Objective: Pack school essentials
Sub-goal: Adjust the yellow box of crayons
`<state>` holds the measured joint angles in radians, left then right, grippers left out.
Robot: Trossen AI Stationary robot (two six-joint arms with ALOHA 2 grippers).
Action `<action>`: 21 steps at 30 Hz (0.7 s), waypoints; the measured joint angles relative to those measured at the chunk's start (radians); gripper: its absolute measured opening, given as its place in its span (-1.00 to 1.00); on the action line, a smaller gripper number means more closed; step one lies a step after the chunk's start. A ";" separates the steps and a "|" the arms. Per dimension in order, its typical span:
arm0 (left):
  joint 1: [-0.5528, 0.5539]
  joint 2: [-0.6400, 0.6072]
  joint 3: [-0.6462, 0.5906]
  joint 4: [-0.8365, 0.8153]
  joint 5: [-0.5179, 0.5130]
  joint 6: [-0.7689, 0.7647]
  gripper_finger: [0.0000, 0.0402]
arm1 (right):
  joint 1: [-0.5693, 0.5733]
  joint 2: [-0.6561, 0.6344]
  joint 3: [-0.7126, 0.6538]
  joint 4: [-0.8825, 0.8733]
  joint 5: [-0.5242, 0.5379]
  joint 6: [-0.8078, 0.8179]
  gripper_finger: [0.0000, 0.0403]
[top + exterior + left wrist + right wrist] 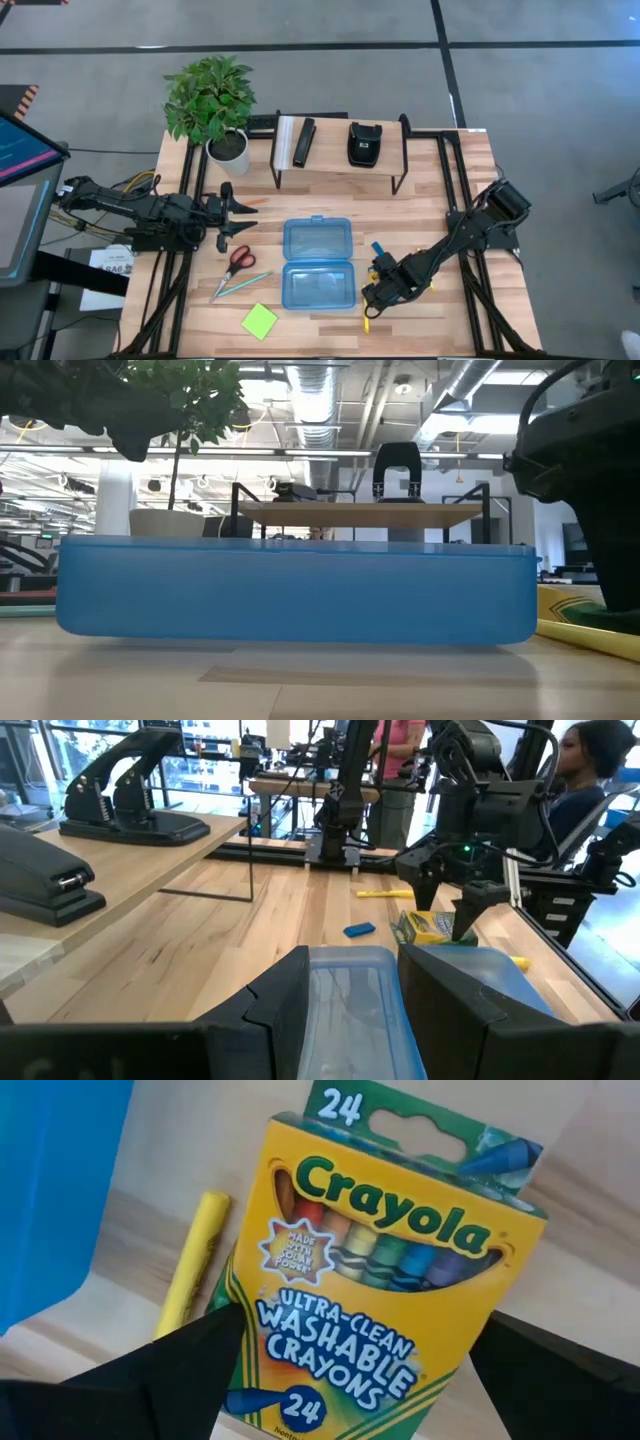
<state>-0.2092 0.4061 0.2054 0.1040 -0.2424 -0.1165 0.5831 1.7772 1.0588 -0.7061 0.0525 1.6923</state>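
The yellow-green crayon box lies flat on the table, right of the open blue case. My right gripper points down over it, open, one finger on either side of the box. A yellow stick lies between the crayon box and the case. A small blue eraser lies just beyond. Red-handled scissors, a teal pencil and a lime-green pad lie left of the case. My left gripper waits open at the table's left, holding nothing.
A black-framed shelf at the far edge carries a black bar and a black hole punch. A potted plant stands at the far left. Another yellow stick lies on the table beyond the eraser. A person sits beyond the table.
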 joint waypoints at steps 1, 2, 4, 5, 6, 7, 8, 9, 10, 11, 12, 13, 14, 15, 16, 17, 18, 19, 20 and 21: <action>0.000 0.000 0.000 0.000 0.000 0.000 -0.28 | -0.003 -0.010 -0.001 -0.016 0.000 -0.018 0.99; 0.000 0.000 0.000 0.000 0.000 0.000 -0.28 | -0.003 -0.023 -0.001 -0.043 0.000 -0.032 0.99; 0.000 0.000 0.000 0.000 0.000 0.000 -0.28 | -0.004 -0.052 -0.002 -0.100 0.002 -0.049 0.99; 0.000 0.000 0.000 0.000 0.000 0.000 -0.28 | -0.005 -0.065 -0.003 -0.127 0.011 -0.050 0.99; 0.000 0.000 0.000 0.000 0.000 0.000 -0.28 | -0.007 -0.078 -0.003 -0.152 0.022 -0.049 0.99; 0.000 0.000 0.000 0.000 0.000 0.000 -0.28 | -0.010 -0.095 -0.003 -0.171 0.029 -0.047 0.99; 0.000 0.000 0.000 0.000 0.000 0.000 -0.28 | -0.010 -0.111 -0.003 -0.183 0.037 -0.046 0.99; 0.000 0.000 0.000 0.000 0.000 0.000 -0.28 | -0.010 -0.129 -0.003 -0.190 0.050 -0.048 0.99; 0.000 0.000 0.000 0.000 0.000 0.000 -0.28 | -0.010 -0.142 -0.002 -0.189 0.067 -0.054 0.99; 0.000 0.000 0.000 0.000 0.000 0.000 -0.28 | -0.009 -0.152 -0.002 -0.184 0.087 -0.072 0.99; 0.000 0.000 0.000 0.000 0.000 0.000 -0.28 | -0.007 -0.160 -0.002 -0.172 0.102 -0.102 0.99; 0.000 0.000 0.000 0.000 0.000 0.000 -0.28 | -0.002 -0.167 -0.002 -0.158 0.111 -0.141 0.99; 0.000 0.000 0.000 0.000 0.000 0.000 -0.28 | 0.004 -0.170 -0.001 -0.144 0.113 -0.176 0.99; 0.000 0.000 0.000 0.000 0.000 0.000 -0.28 | 0.012 -0.169 -0.001 -0.132 0.115 -0.201 0.99; 0.000 0.000 0.000 0.000 0.000 0.000 -0.28 | 0.023 -0.165 -0.001 -0.124 0.116 -0.222 0.99; 0.000 0.000 0.000 0.000 0.000 0.000 -0.28 | 0.035 -0.157 -0.001 -0.114 0.115 -0.245 0.99; 0.000 0.000 0.000 0.000 0.000 0.000 -0.28 | 0.048 -0.146 -0.001 -0.104 0.115 -0.268 0.99; 0.000 0.000 0.000 -0.001 0.000 0.000 -0.28 | 0.064 -0.135 -0.001 -0.101 0.114 -0.282 0.99; 0.000 0.000 0.000 0.000 0.000 0.000 -0.28 | 0.078 -0.125 -0.001 -0.102 0.108 -0.283 0.99; 0.000 0.000 0.000 -0.001 0.000 0.000 -0.28 | 0.092 -0.112 0.000 -0.103 0.107 -0.275 0.99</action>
<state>-0.2092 0.4061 0.2054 0.1034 -0.2428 -0.1165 0.6750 1.6649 1.0584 -0.8089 0.1596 1.4177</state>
